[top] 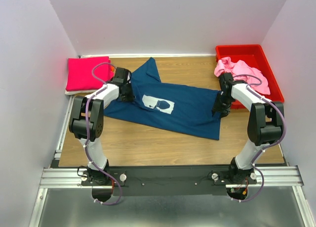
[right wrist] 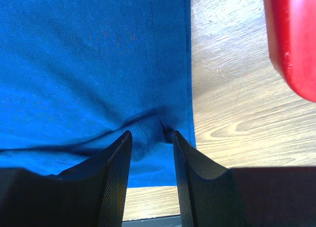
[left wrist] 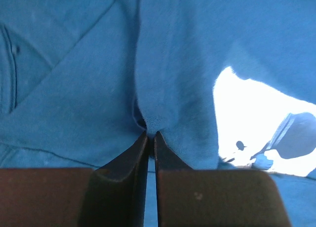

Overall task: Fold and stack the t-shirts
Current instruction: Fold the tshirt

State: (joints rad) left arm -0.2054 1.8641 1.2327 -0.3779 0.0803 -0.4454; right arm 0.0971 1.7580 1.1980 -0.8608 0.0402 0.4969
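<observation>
The top view looks down from high above and behind the arm bases [top: 96,176], facing the far wall [top: 163,19]. It takes in the whole bench [top: 148,143] and the red bin [top: 274,84]. The left wrist camera sits just behind its own jaws, very close to the navy t-shirt [left wrist: 187,49], with the white print [left wrist: 247,118] at its right. The right wrist camera, equally close, looks past its jaws at the shirt's hem, bare bench wood and a corner of the bin. All three views share the navy shirt.
</observation>
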